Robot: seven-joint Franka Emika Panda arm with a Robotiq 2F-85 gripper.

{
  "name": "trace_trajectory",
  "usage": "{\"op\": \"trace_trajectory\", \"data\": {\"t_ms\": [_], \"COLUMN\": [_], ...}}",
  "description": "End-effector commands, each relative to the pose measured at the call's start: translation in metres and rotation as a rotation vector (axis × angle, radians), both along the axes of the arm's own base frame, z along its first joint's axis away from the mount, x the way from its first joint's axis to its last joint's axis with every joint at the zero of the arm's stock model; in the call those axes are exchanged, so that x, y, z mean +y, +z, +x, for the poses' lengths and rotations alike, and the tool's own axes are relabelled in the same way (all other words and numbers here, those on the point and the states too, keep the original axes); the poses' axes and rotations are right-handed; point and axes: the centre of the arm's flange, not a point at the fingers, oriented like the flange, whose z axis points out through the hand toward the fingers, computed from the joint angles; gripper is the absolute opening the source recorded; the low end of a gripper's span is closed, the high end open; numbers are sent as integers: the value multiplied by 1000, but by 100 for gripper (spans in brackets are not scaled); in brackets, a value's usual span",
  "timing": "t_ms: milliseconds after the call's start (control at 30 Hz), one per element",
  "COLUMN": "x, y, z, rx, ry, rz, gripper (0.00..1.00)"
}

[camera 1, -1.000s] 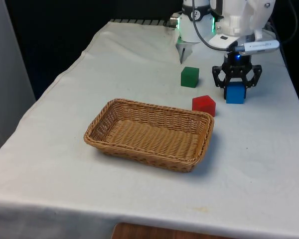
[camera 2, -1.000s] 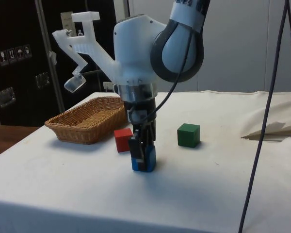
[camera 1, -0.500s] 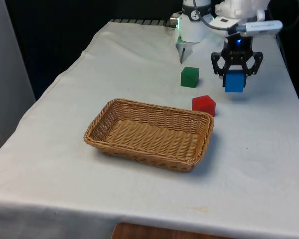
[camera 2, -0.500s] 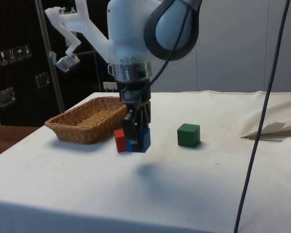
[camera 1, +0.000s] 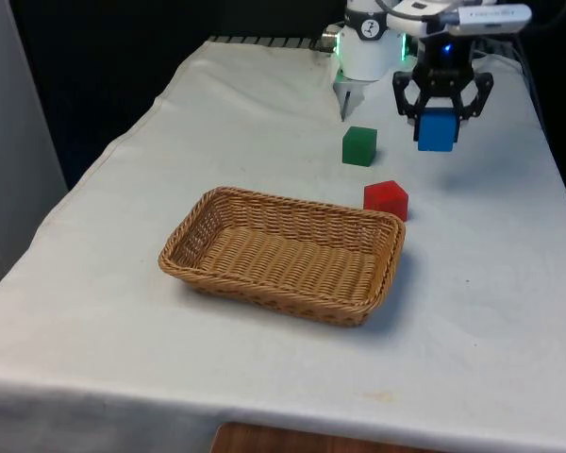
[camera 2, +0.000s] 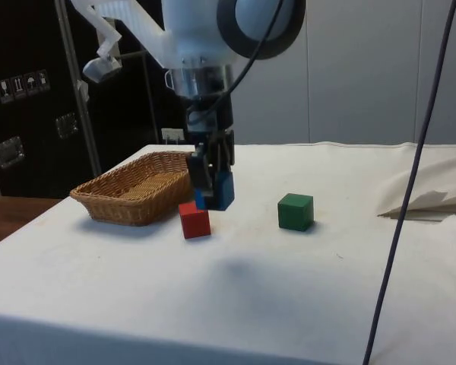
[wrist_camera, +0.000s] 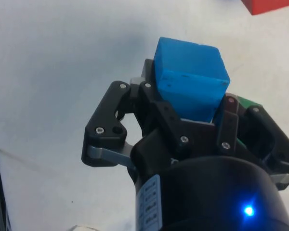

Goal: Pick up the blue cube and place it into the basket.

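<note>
The blue cube (camera 1: 436, 130) hangs well above the cloth, and my gripper (camera 1: 438, 125) is shut on it. From the side, the blue cube (camera 2: 221, 191) is held just above and in front of the red cube (camera 2: 195, 220). In the wrist view the blue cube (wrist_camera: 190, 83) sits between the black fingers (wrist_camera: 160, 111) of my gripper (wrist_camera: 195, 108). The wicker basket (camera 1: 369, 292) lies nearer the middle of the table, toward the front view's left of the gripper. The wicker basket (camera 2: 114, 207) also shows in the side view.
A red cube (camera 1: 386, 199) lies just beyond the basket's far right corner. A green cube (camera 1: 358, 145) rests further back; in the side view the green cube (camera 2: 296, 211) is apart from the gripper. A corner of the red cube (wrist_camera: 272, 5) shows past the fingers.
My gripper has lifted the blue cube off the cloth, rising steadily and drifting slightly toward the front view's left. The other cubes and the basket stayed put.
</note>
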Motion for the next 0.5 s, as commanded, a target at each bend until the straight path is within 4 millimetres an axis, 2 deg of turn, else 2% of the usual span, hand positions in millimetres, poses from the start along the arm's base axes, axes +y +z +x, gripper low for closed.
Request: {"op": "trace_trajectory", "data": {"t_ms": [0,300,333,367,467], "x": [-2,-4,-3,-4,-5], "y": [4,28,26,34,42], "z": [0,1,1,1,2], "rx": [4,13,7,13,15], "ry": [-1,-5,-4,-5,-6], "rz": [-7,-24,-16,-27,-32], "gripper": [2,2,2,2,2]}}
